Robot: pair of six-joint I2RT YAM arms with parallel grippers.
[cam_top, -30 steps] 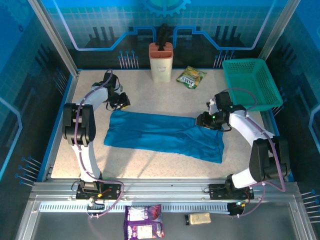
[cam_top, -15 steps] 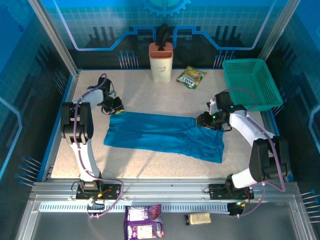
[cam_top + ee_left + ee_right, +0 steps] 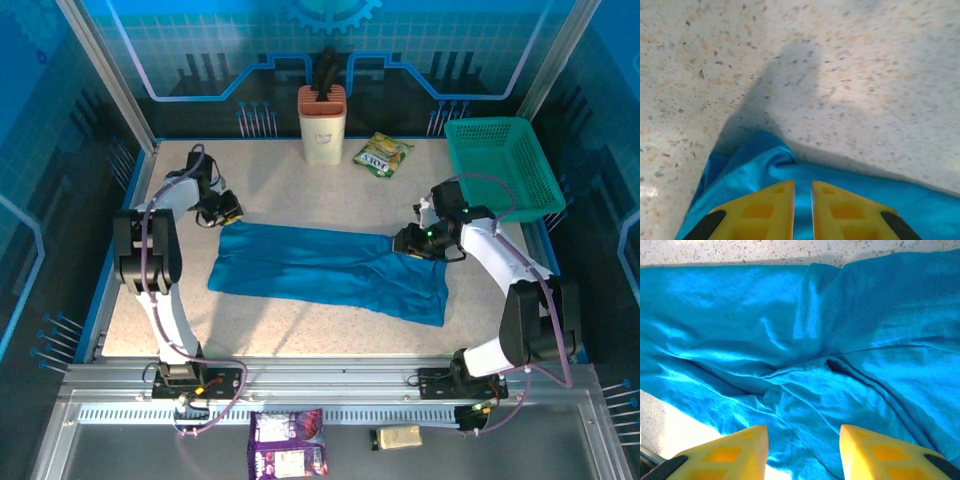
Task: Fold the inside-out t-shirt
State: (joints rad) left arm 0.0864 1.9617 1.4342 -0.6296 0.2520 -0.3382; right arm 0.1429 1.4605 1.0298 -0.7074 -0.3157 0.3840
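Observation:
The inside-out t-shirt (image 3: 330, 270) lies flat as a long blue band across the middle of the table. My left gripper (image 3: 226, 212) hangs just beyond the shirt's far left corner. In the left wrist view its yellow fingers (image 3: 765, 207) stand almost together, with only a thin slit between them at the left gripper (image 3: 803, 184). The shirt's corner (image 3: 760, 160) lies under them, with no sign of being pinched. My right gripper (image 3: 408, 243) hovers over the shirt's right part. In the right wrist view the right gripper (image 3: 804, 432) is open above wrinkled blue cloth (image 3: 805, 355).
A teal mesh basket (image 3: 500, 165) stands at the far right. A green snack packet (image 3: 382, 154) and a beige holder (image 3: 322, 125) sit at the back. A purple packet (image 3: 288, 442) and a small yellowish pack (image 3: 398, 437) lie on the front ledge.
My left gripper has moved left along the shirt's far edge, towards its left corner. The shirt and the right arm have stayed where they were.

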